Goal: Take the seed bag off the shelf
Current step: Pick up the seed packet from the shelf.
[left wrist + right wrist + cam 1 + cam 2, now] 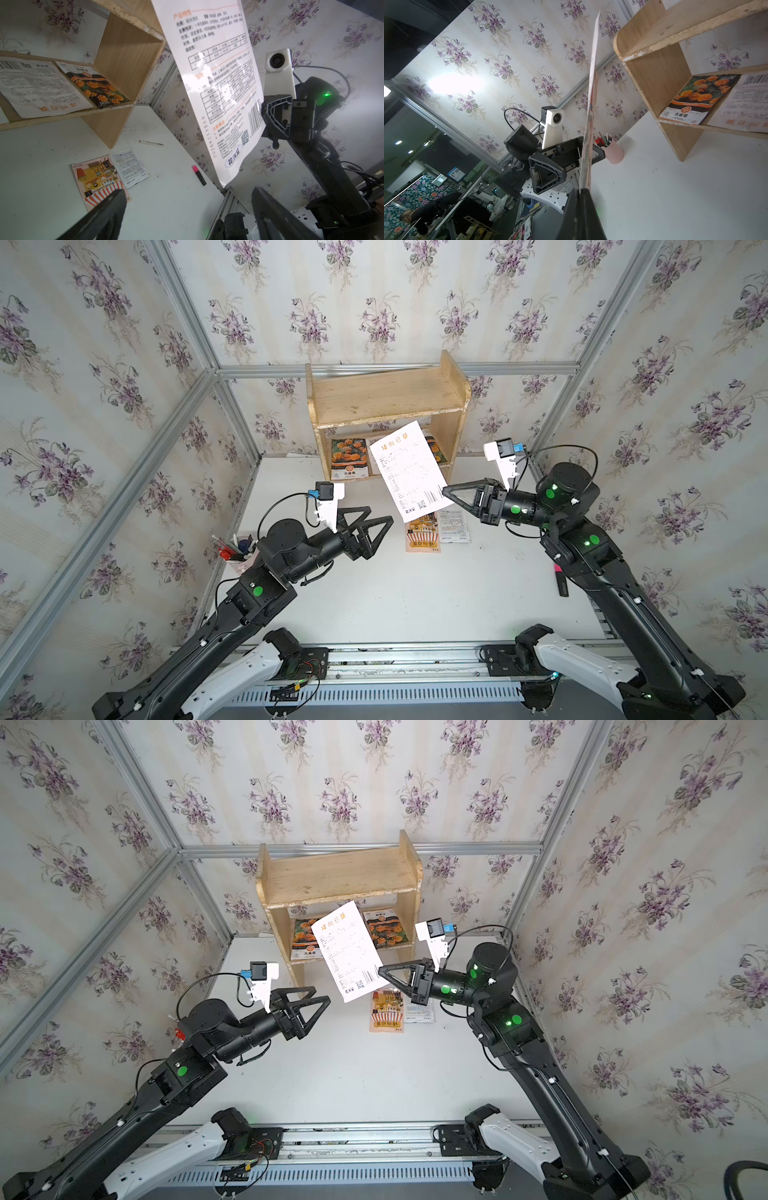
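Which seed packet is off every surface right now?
The large white packet, pinched at its corner by the right gripper, hangs in air before the shelf. The other packets lie on the shelf's lower tier or the table.

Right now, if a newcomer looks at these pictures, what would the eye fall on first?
The large white seed bag hangs in the air in front of the pale wooden shelf, pinched near a lower corner by the right arm's fingers. The left arm's fingers stand open and empty nearby, and a marigold packet lies on the shelf's lower tier.
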Tool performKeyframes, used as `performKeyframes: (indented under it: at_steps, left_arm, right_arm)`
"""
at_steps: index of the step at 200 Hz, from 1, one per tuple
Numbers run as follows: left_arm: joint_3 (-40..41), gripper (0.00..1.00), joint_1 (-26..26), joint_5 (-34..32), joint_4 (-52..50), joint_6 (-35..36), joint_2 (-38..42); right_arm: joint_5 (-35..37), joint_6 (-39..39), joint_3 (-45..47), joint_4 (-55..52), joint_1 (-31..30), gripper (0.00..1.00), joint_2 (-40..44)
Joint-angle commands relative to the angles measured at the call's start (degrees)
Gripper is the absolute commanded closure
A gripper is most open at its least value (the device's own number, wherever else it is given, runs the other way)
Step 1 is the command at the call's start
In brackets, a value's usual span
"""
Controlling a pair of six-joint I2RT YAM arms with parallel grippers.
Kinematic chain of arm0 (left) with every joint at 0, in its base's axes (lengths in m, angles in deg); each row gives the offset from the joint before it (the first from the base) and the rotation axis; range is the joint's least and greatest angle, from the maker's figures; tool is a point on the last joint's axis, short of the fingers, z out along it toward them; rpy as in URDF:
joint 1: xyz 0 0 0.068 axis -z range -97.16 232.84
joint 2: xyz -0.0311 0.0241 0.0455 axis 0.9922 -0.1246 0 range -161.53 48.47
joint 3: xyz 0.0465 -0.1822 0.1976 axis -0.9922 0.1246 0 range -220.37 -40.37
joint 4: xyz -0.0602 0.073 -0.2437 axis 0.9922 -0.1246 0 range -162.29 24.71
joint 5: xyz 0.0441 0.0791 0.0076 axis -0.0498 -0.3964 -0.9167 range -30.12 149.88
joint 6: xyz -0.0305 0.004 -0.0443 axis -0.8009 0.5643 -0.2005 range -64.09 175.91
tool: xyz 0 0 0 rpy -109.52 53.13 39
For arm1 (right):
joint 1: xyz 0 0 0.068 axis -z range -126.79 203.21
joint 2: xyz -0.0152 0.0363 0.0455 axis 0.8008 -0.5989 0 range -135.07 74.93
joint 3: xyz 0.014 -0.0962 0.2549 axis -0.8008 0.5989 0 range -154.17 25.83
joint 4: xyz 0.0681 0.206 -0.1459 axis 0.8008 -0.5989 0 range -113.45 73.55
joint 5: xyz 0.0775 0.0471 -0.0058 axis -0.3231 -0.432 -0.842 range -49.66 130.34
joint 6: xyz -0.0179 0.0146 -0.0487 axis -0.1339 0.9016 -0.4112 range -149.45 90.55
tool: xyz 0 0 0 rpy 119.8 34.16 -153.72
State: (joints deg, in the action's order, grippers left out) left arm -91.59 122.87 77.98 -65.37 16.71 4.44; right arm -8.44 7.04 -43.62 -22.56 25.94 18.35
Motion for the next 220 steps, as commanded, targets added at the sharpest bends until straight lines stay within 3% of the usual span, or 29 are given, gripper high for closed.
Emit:
performKeyframes:
  at_steps: [1, 54, 99, 131, 177, 192, 220]
  left_arm:
    - [-0.26, 0.02, -0.13, 3.74, 7.29, -2.29, -0.06]
    - [-0.33, 0.06, -0.30, 6.28, 12.94, -5.53, -2.14]
    - [-1.16, 0.57, -0.33, 7.09, 12.36, -6.50, -1.85]
    - [-1.51, 0.76, -0.30, 6.94, 10.59, -6.33, -0.89]
    - [-2.45, 1.00, -0.30, 8.10, 9.53, -6.50, -1.24]
    - [-3.06, 1.00, -0.30, 8.65, 8.62, -6.12, -1.80]
    - [-4.87, 1.00, -0.28, 9.98, 4.37, -3.92, -2.56]
  right_arm:
    - [-2.31, 3.15, 1.68, 5.69, -1.06, 1.00, 1.35]
    - [-1.07, 4.73, 4.46, 8.96, -7.28, 1.00, 2.52]
    - [2.17, 2.48, 5.02, 6.75, -8.02, 1.00, 3.66]
    - [3.11, 2.36, 6.12, 7.16, -8.15, 1.00, 4.24]
    - [3.58, 2.45, 7.35, 7.87, -8.24, 1.00, 4.28]
    - [4.31, 1.87, 7.49, 7.25, -8.31, 1.00, 4.51]
    - [7.71, -0.69, 7.62, 3.43, -8.33, 0.78, 5.60]
